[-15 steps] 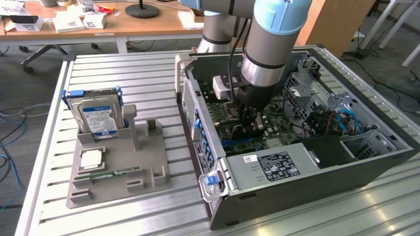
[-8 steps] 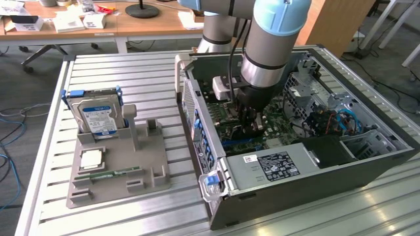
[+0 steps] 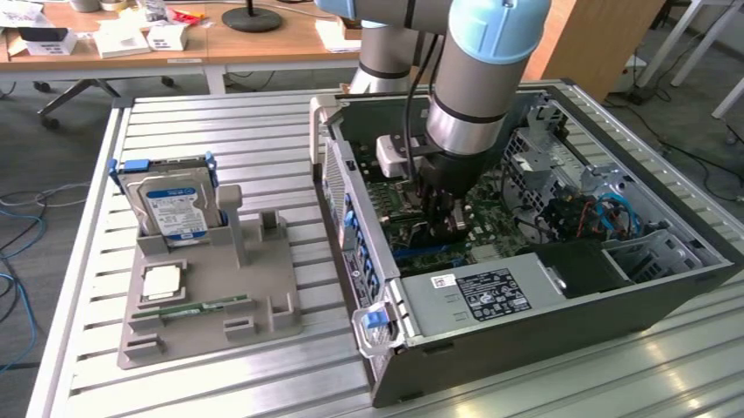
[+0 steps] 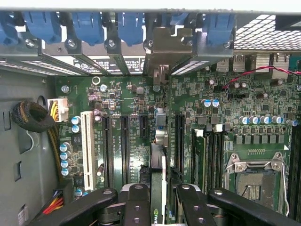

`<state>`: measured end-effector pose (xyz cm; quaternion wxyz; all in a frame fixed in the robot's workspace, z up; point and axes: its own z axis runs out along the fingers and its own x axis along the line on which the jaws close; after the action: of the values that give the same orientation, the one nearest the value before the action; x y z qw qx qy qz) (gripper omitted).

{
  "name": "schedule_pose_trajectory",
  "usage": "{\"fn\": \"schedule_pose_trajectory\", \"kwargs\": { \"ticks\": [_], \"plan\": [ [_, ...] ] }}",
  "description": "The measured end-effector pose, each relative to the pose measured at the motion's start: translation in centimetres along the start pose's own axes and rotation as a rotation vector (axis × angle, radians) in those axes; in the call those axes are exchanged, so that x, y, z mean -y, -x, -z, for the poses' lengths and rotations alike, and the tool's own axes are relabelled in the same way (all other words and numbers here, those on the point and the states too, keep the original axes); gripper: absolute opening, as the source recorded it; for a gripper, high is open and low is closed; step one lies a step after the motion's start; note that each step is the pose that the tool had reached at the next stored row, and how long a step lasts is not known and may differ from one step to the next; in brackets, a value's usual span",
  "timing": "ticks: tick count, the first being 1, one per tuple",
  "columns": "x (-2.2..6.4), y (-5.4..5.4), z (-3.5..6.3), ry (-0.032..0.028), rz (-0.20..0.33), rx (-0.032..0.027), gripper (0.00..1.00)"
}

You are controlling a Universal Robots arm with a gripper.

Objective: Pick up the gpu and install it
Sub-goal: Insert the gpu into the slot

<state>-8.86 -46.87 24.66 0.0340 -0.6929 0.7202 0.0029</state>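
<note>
Insertion step: the gripper (image 4: pixel 159 190), closed on the gpu (image 4: pixel 158 157), holds the card edge-on inside the open computer case (image 3: pixel 558 326). It is over the motherboard (image 4: pixel 127 94), among the expansion slots (image 4: pixel 124 146). Farther off, the card's metal bracket (image 4: pixel 162 47) lies at the rear slot covers. Seating likely calls for a straight press, with the card's edge aligned to its slot.

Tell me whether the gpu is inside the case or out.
In: gripper holds the gpu on edge over the motherboard; seating, cannot tell.
</note>
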Motion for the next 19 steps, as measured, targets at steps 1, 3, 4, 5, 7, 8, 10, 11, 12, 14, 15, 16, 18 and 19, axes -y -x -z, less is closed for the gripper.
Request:
{"fn": "schedule_pose_trajectory", "kwargs": {
  "ticks": [1,3,4,5,7,8,10,11,12,14,15,16,18,19],
  "plan": [
    [0.00,0.00,0.00,0.0002,0.000,0.0001,0.26],
    [-0.01,-0.01,0.01,0.0003,0.000,-0.0001,0.26],
    [0.00,-0.01,0.01,0.0003,0.000,-0.0001,0.26],
    [-0.01,-0.01,0.01,0.0003,0.000,-0.0002,0.26],
    [-0.01,0.00,0.01,0.0004,0.000,-0.0003,0.26],
    [-0.01,0.00,0.01,0.0004,0.000,-0.0004,0.26],
    [-0.01,0.00,0.00,0.0004,-0.001,-0.0009,0.26],
    [-0.01,0.01,-0.03,0.0004,-0.001,-0.0010,0.26],
    [-0.02,0.00,-0.08,0.0004,-0.002,-0.0016,0.26],
    [-0.02,0.00,-0.10,0.0004,-0.002,-0.0019,0.26],
    [-0.02,0.00,-0.10,0.0003,-0.002,-0.0018,0.26],
    [-0.02,0.00,-0.11,0.0003,-0.002,-0.0017,0.26],
    [-0.02,0.00,-0.11,0.0002,-0.002,-0.0016,0.26],
    [-0.02,0.00,-0.12,0.0002,-0.002,-0.0015,0.26]
  ]
}}
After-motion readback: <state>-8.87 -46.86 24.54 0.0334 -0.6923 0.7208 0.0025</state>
